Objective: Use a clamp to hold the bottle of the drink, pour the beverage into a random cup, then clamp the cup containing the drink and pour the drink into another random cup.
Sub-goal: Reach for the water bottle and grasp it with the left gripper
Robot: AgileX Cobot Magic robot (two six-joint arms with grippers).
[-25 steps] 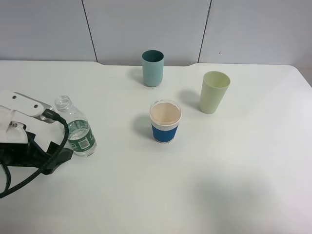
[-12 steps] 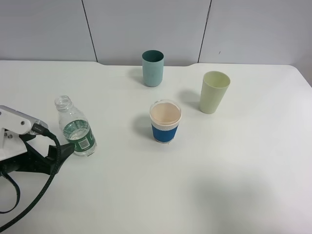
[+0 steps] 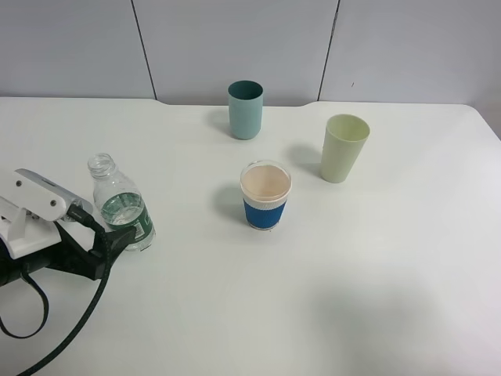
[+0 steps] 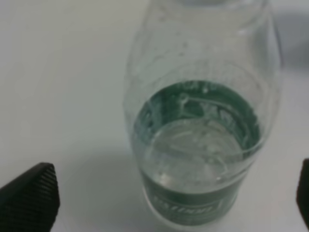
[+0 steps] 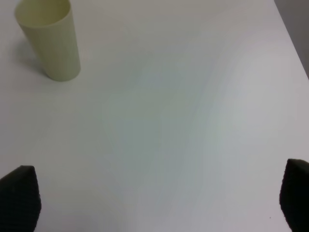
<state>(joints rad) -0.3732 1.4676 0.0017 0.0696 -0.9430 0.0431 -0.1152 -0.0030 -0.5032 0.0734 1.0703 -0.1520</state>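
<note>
Bottle point(image 3: 121, 205) upright, left jaws wide just beside, blue-banded cup point(image 3: 266, 197) well apart

On the white worktop point(image 3: 391, 274) the blue-banded paper cup point(image 3: 266, 200) stands near the centre. From it, the teal tumbler point(image 3: 246, 110) is at 12 o'clock, the pale green cup point(image 3: 343, 149) at 2, and the uncapped green-labelled bottle point(image 3: 121, 207), upright, at 9. The left gripper point(image 3: 117, 239) lies at the bottle's 7 o'clock; its dark fingers point(image 3: 109, 244) seem to reach the base, but contact is unclear.

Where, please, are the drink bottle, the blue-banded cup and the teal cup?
drink bottle point(image 3: 129, 218): exterior high view, green label.
blue-banded cup point(image 3: 265, 213): exterior high view, blue sleeve.
teal cup point(image 3: 245, 117): exterior high view, outer wall.
</note>
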